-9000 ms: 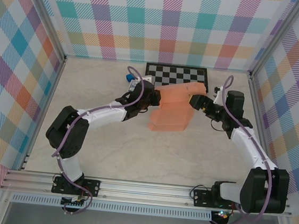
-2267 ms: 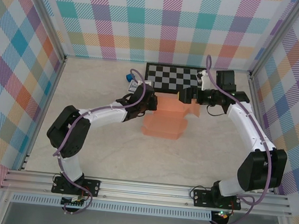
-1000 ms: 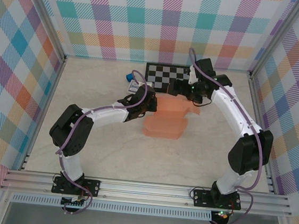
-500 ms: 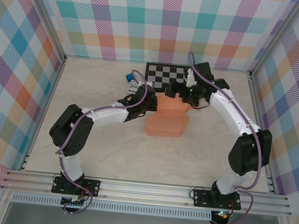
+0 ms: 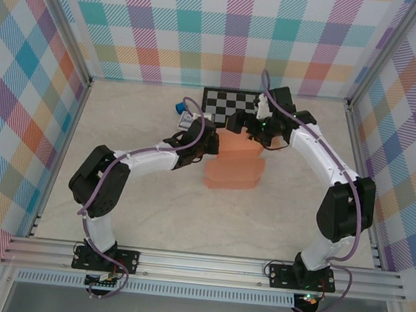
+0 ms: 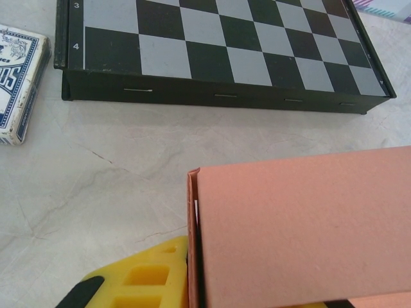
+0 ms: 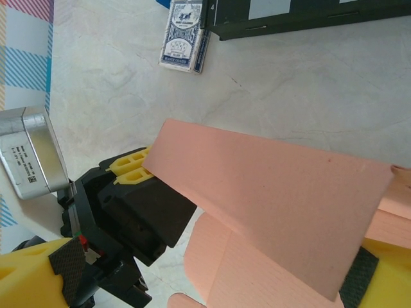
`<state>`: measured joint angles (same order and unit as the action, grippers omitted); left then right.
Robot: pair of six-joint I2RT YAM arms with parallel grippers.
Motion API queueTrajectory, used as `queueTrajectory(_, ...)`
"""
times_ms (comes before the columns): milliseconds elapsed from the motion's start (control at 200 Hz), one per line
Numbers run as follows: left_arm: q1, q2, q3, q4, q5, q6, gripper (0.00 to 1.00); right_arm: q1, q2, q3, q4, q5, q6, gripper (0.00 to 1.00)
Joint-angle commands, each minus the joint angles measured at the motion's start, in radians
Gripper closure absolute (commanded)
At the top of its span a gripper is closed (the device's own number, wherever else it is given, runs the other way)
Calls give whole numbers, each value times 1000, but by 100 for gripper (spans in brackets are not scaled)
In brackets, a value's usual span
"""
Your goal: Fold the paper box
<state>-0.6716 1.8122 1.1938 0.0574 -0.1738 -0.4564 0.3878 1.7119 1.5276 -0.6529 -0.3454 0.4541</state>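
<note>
The paper box (image 5: pixel 235 165) is a salmon-orange cardboard piece lying mid-table, partly folded, with one panel raised. My left gripper (image 5: pixel 208 142) is shut on its left edge. In the left wrist view the raised panel (image 6: pixel 302 224) stands doubled beside a yellow finger (image 6: pixel 138 282). My right gripper (image 5: pixel 245 124) hangs open over the box's far side. In the right wrist view the tilted panel (image 7: pixel 276 205) spans the gap and leans on one yellow finger (image 7: pixel 388 276). The left gripper (image 7: pixel 131 165) pinches the panel's far corner.
A black chessboard (image 5: pixel 232 103) lies just behind the box, close to both grippers. A blue-and-white card pack (image 5: pixel 188 121) and a tiny blue cube (image 5: pixel 177 108) sit to its left. Plaid walls enclose the table on three sides.
The right gripper has swung left over the box and pushed its right flap inward, so the box looks narrower. The left gripper has kept its grip and barely moved.
</note>
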Motion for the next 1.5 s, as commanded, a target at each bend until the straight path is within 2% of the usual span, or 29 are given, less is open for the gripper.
queueTrajectory(0,-2,-19,0,33,25,-14,84,-1,-50,8,-41,-24,-76,0)
queueTrajectory(140,8,-23,-1,37,45,-28,84,-81,-139,-29,-68,-227,-137,0)
queueTrajectory(300,13,-29,12,28,71,-27,84,-177,-277,-71,-97,-272,-219,0)
queueTrajectory(390,12,-31,15,26,83,-25,84,-270,-336,-127,-5,-530,-234,0)
queueTrajectory(430,12,-31,16,25,86,-24,84,-313,-353,-138,14,-581,-238,0)
queueTrajectory(510,12,-40,16,26,100,-23,84,-382,-383,-134,-24,-512,-302,0)
queueTrajectory(615,14,-59,15,25,123,-29,84,-432,-416,-160,-48,-234,-396,0)
queueTrajectory(730,18,-83,10,48,193,-69,83,-451,-420,-211,-21,-158,-436,0)
queueTrajectory(790,19,-95,3,75,233,-83,83,-450,-420,-243,8,-188,-430,0)
queueTrajectory(960,23,-108,3,87,305,-78,83,-459,-428,-305,40,-272,-453,10)
queueTrajectory(1040,27,-108,-5,90,305,-80,83,-478,-437,-312,53,-364,-450,13)
queueTrajectory(1225,30,-96,-1,73,298,-78,81,-489,-452,-308,110,-599,-379,12)
queueTrajectory(1335,33,-93,-2,72,310,-73,81,-518,-501,-312,100,-403,-321,11)
queueTrajectory(1370,33,-95,-5,72,313,-73,81,-542,-511,-318,100,-346,-292,13)
queueTrajectory(1495,36,-107,-16,79,328,-60,85,-598,-484,-304,21,-182,-277,13)
